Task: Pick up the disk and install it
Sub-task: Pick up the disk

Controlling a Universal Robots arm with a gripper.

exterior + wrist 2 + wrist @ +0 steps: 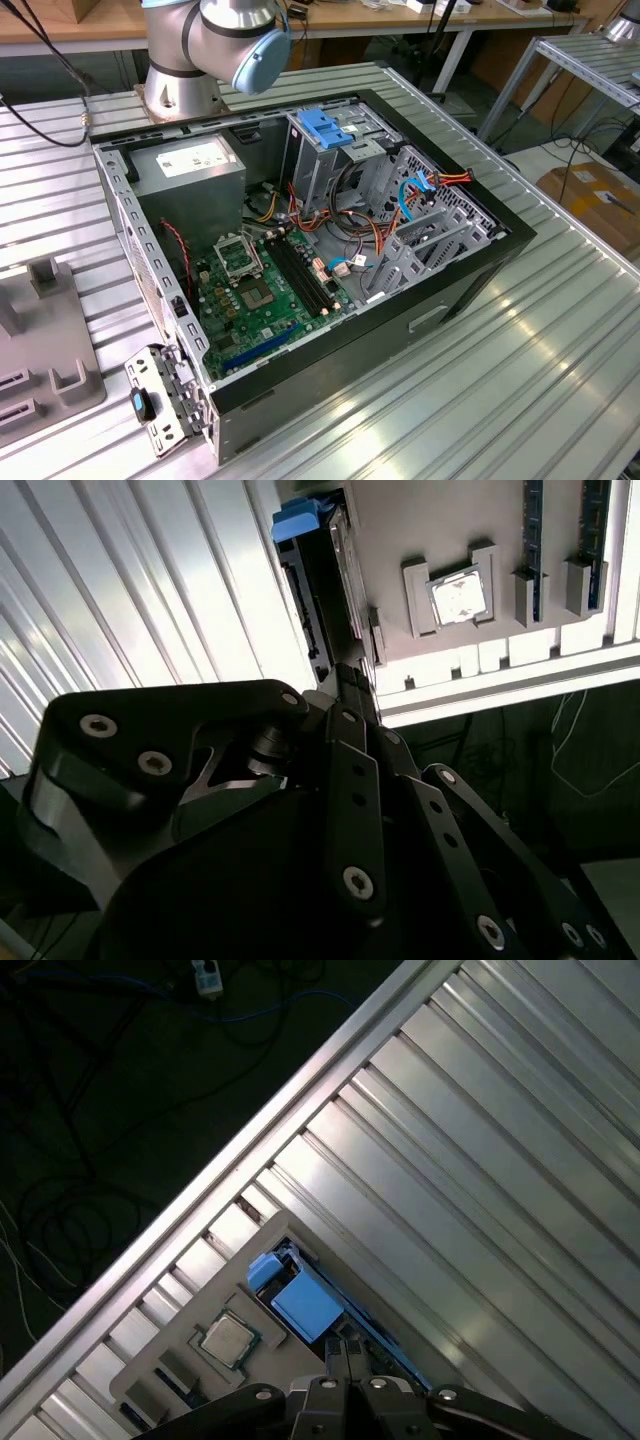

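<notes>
gripper (350, 675) — at one end of disk (318, 595); disk on edge in tray (450, 520) slot; blue cap (296, 520) opposite | claw opening — shut

The exterior view looks down from high and far back at the open computer case (400, 330) on the ribbed table (560, 380). Both wrist views look from close, past the gripper (350, 678) (345, 1345), at one grey tray (440, 520) (180, 1345) and its blue part (295, 520) (305, 1305).

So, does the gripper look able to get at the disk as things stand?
Probably yes: in the second wrist view the gripper points straight at the disk, standing on edge, blue tab at its end, in the grey holder, and nothing lies between them.
</notes>
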